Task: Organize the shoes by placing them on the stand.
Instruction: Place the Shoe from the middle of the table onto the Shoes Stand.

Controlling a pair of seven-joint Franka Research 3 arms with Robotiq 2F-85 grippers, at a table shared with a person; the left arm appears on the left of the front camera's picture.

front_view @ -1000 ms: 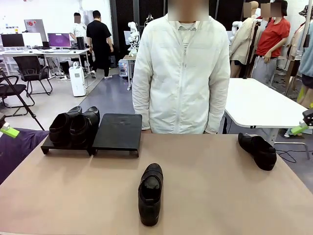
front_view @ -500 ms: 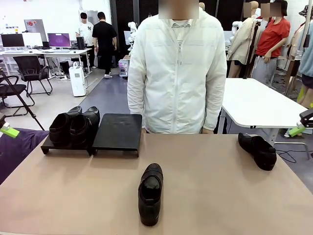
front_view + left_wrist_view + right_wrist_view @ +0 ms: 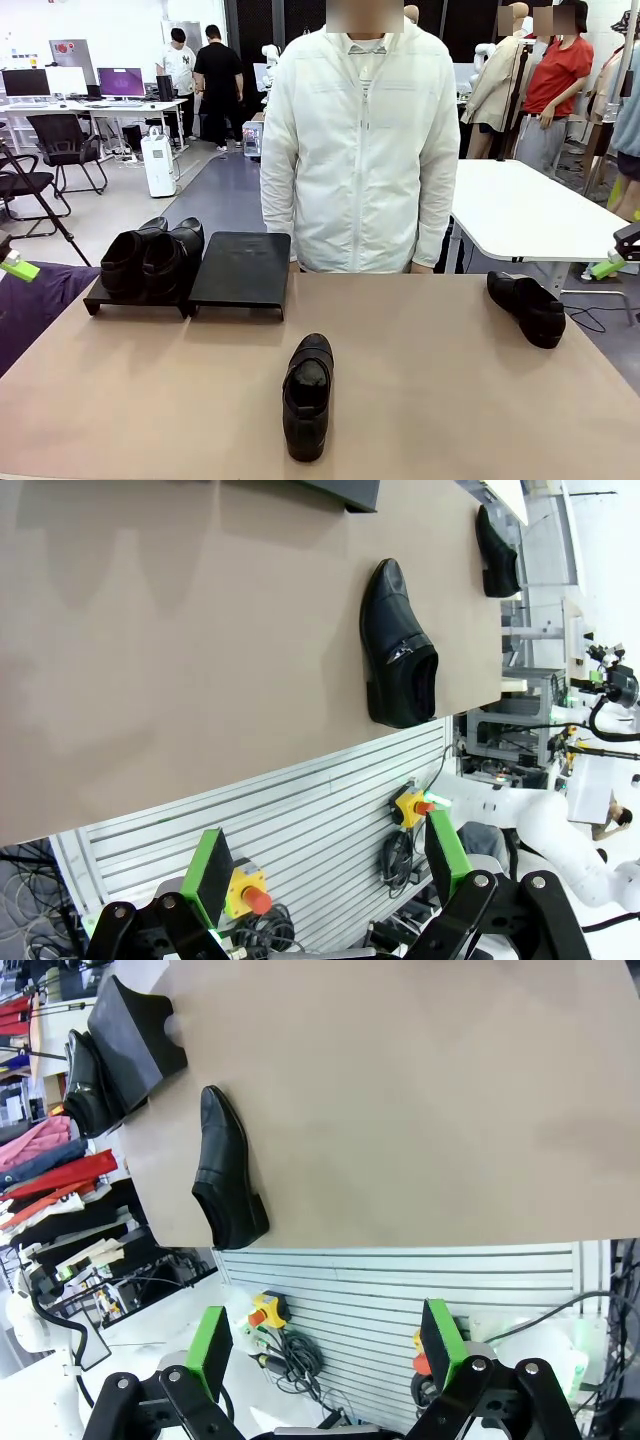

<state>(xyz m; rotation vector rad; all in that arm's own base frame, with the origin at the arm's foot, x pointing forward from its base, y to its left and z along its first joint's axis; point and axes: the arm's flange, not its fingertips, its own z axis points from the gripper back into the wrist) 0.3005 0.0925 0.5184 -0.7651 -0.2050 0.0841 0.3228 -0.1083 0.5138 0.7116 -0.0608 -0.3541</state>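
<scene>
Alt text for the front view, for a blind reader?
Two black shoes sit on the left panel of a black stand; its right panel is bare. A third shoe lies mid-table near the camera, a fourth shoe at the far right. A person in a white jacket stands behind the table.

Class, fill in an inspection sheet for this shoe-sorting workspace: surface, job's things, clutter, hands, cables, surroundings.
Surface: flat tan tabletop, carrying only the job's things.
Job's things: low matte-black two-panel stand at far left. Two glossy black leather dress shoes sit side by side on its left panel; the right panel is bare. The third shoe is mid-table near the front edge and the fourth shoe at far right, both on the tabletop.
Clutter: nothing seen.
Hands: left hand and right hand both open, holding nothing, away from the shoes.
Cables: black cables hang by the slatted panel below the table edge.
Surroundings: person in a white jacket stands at the far side, with a white table behind.
</scene>
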